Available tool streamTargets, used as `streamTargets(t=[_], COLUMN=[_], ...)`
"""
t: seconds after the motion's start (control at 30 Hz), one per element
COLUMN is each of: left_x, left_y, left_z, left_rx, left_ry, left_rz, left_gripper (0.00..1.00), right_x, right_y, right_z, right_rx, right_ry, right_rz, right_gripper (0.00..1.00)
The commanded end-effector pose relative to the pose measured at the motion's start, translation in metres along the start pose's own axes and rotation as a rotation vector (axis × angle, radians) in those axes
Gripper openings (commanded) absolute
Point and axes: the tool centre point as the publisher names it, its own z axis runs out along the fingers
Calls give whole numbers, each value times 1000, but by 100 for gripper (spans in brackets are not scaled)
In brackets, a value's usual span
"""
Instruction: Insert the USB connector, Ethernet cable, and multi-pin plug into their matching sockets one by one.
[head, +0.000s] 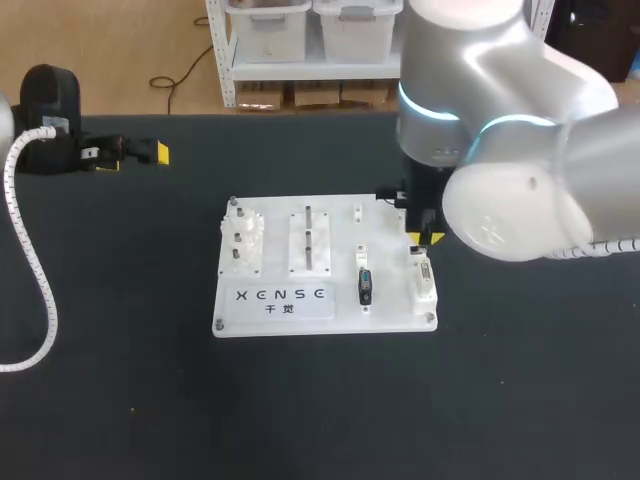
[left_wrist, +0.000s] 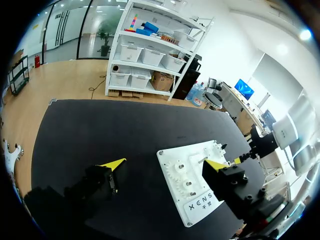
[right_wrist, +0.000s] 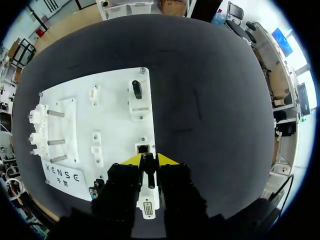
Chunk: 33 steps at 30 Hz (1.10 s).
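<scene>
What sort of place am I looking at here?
Probably a robotics lab bench: the left arm and right arm over a black table carrying a white board fitted with sockets and pegs.

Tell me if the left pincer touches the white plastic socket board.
Apart. Head view: left pincer sits over bare black table, well clear of the board.

Board white, dark lettering near front edge; table plain black; left gripper, right gripper black, tips yellow; plug black.
</scene>
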Motion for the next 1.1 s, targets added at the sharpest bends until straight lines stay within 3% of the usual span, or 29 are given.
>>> streamTargets(t=[0.03,1.1], left_x=[0,0], left_y=[0,0], left_z=[0,0], left_rx=[0,0], left_ry=[0,0], left_rz=[0,0], left_gripper=[100,100], right_x=[-4,-9], right_y=[5,7], right_z=[1,9], right_rx=[6,12], right_ry=[4,15], right_rz=[-1,8], right_gripper=[0,0])
